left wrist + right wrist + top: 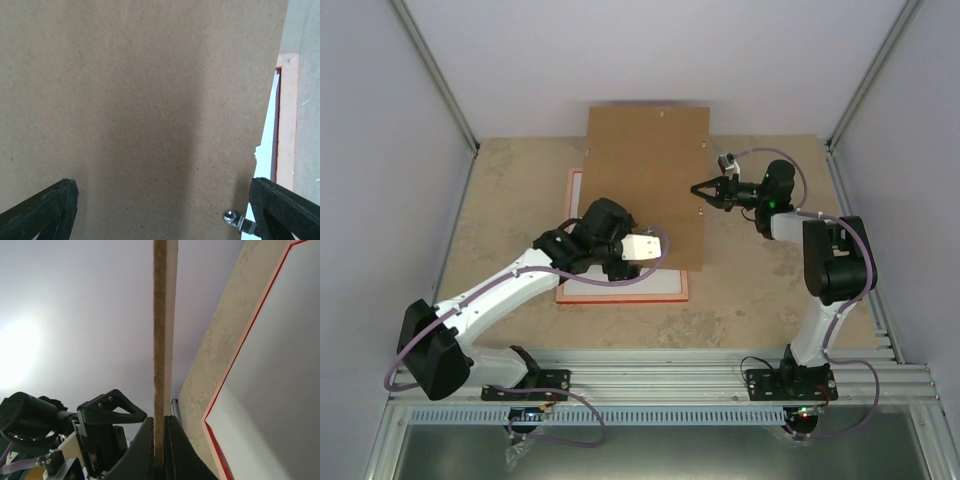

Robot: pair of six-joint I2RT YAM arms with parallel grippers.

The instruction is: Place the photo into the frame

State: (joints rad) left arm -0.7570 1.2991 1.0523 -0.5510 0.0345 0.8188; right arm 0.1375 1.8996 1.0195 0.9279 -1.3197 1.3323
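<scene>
The frame (620,298) lies back up on the table, showing its pale orange-pink side. A white sheet (620,284) lies inside it, the photo's plain back; no sunset side shows. My right gripper (700,188) is shut on the right edge of the brown backing board (650,180) and holds it tilted above the frame. The right wrist view shows the jaws (160,422) pinching the board's edge (160,340), with the frame (243,340) and photo (280,390) beyond. My left gripper (605,222) is open and empty over the board's lower left; its view (162,181) is mostly board (140,100).
The tan table (760,280) is enclosed by pale walls at the back and both sides. An aluminium rail (720,375) carrying the arm bases runs along the near edge. A small metal turn clip (230,217) sits on the board's edge beside the frame (287,125).
</scene>
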